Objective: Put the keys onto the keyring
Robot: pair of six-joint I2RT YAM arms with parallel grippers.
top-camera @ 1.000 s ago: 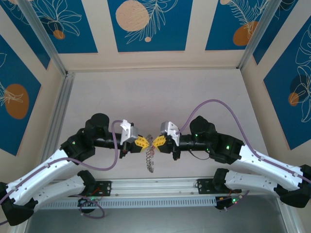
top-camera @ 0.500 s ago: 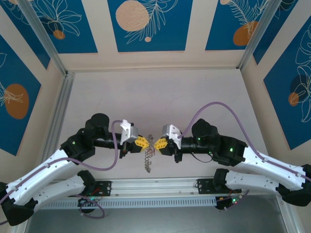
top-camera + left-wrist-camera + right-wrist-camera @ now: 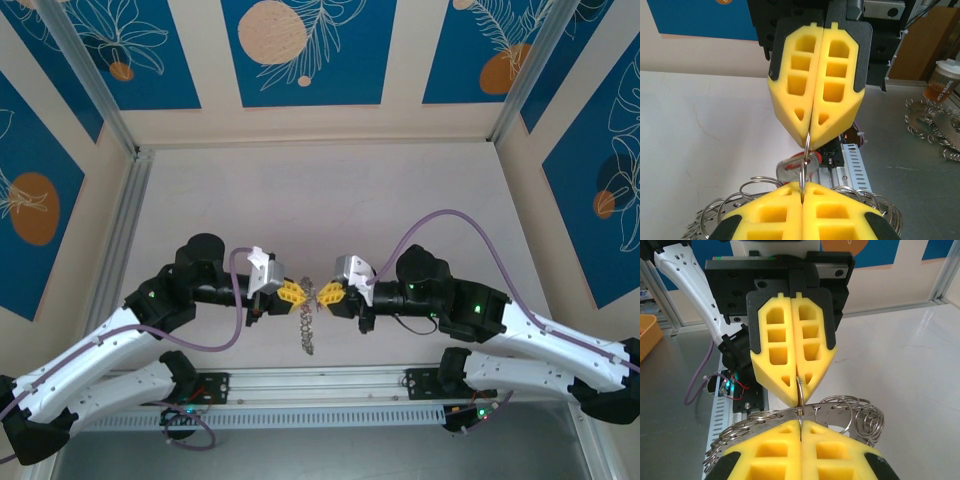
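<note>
Keys (image 3: 308, 335) bunch together on the near side of the keyring (image 3: 312, 297), near the middle of the table (image 3: 330, 200). The left gripper (image 3: 299, 293) and right gripper (image 3: 324, 294) meet tip to tip, each squeezing a thin ring tight.

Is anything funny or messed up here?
Nothing is spilled or broken. One odd thing: the left gripper and the right gripper each pinch their own thin ring, nose to nose, with the keys dangling in a bunch.

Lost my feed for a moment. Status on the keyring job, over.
Left claw shut on the keyring. Right claw shut on another thin ring, tip to tip. Keys hang bunched. Nothing blocking.
</note>
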